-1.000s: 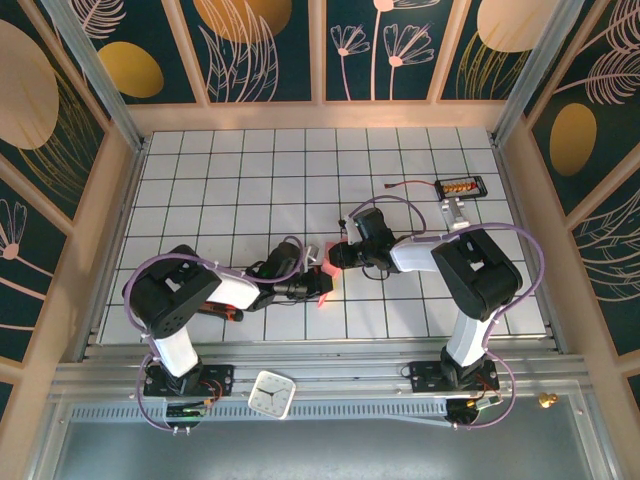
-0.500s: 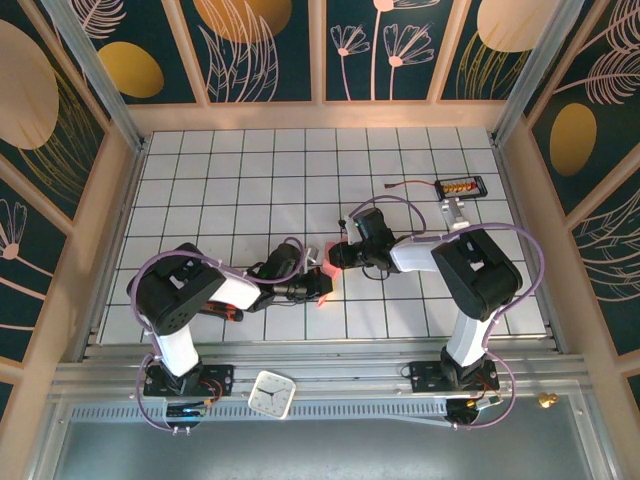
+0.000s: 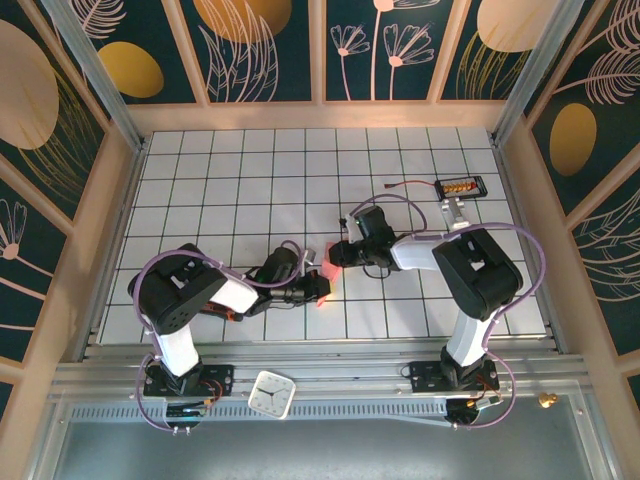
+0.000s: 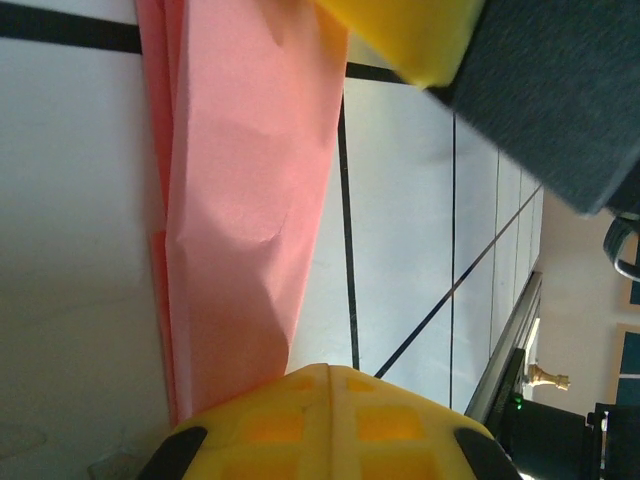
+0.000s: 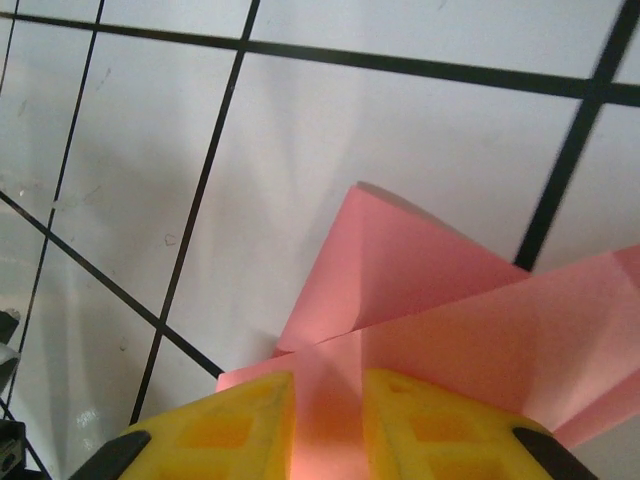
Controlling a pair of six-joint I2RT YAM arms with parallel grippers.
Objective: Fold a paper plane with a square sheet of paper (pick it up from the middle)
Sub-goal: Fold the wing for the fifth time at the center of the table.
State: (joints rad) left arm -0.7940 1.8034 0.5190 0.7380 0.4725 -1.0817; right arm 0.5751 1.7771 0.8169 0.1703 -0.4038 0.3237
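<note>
The salmon-pink sheet of paper (image 3: 327, 274) lies folded into a narrow creased shape on the tiled table, between the two grippers. My left gripper (image 3: 316, 289) is at its near end. In the left wrist view, that gripper (image 4: 330, 372) has its yellow fingers shut together, their left side against the paper's (image 4: 250, 200) end. My right gripper (image 3: 334, 256) is at the far end. Its jaws (image 5: 328, 385) stand a narrow gap apart, with a band of the pink paper (image 5: 430, 290) showing in the gap. A right fingertip (image 4: 410, 30) hangs over the paper.
A small white clock (image 3: 272, 392) sits on the front rail. A black device with a red cable (image 3: 462, 186) lies at the back right. A red-handled tool (image 3: 228, 314) lies under the left arm. Framed walls enclose the tiled table (image 3: 220, 190).
The right jaws have parted slightly. The left gripper has slid a little toward the near-left along the paper.
</note>
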